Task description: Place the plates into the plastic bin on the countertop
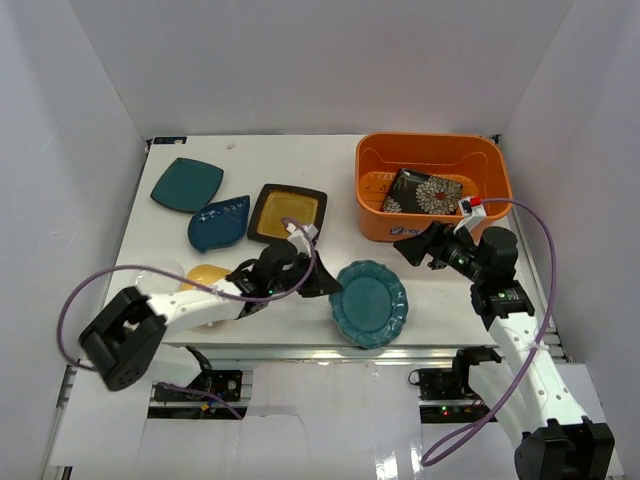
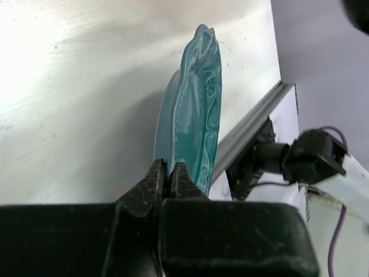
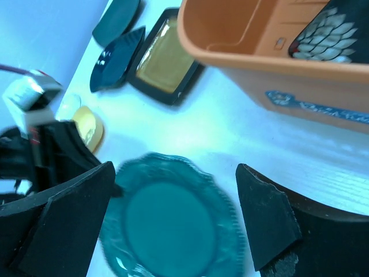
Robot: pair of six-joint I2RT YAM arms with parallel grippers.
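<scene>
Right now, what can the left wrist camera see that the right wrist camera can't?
Only the left wrist view shows, close up, the left gripper pinched shut on the rim of the round teal plate. Only the right wrist view shows the orange bin with the black floral plate inside, the amber plate, the small blue plate, and the right gripper open. Both show the round teal plate and the white countertop.

Plain white panel walls [image 1: 300,60] close in the flat white rectangular desk [image 1: 290,165] on three sides; a silver metal rail [image 2: 248,128] runs along its near edge.
</scene>
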